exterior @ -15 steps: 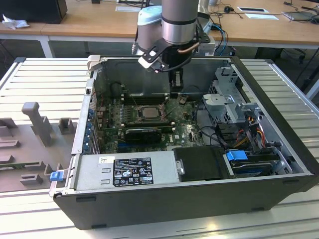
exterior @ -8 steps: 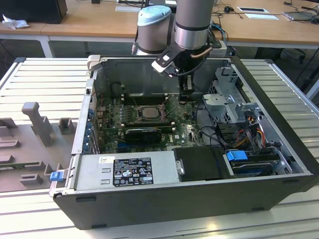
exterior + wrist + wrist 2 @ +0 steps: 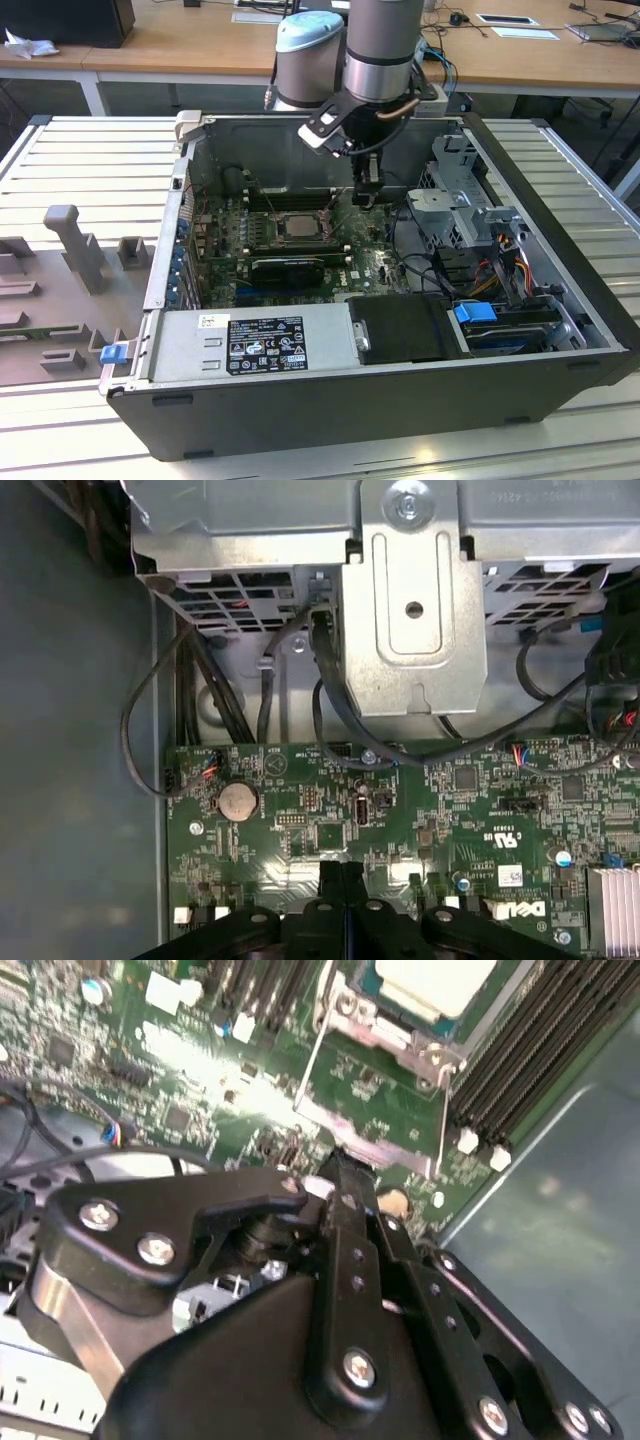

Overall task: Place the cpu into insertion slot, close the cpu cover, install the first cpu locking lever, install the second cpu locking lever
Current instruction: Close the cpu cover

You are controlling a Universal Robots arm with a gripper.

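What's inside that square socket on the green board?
The cpu lies in the insertion slot, pale silver top facing up, with a metal frame around its edges. Whatever is beneath the chip is covered by it.

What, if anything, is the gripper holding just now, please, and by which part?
Nothing: the gripper is shut empty, and the chip lies in its socket.

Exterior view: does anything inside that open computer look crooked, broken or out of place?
Nothing stands out. The cpu lies flat and square in the insertion slot, the green board looks undamaged, and the cables hang slack, clear of the slot. The claw hangs beside the slot, on the exterior view's right.
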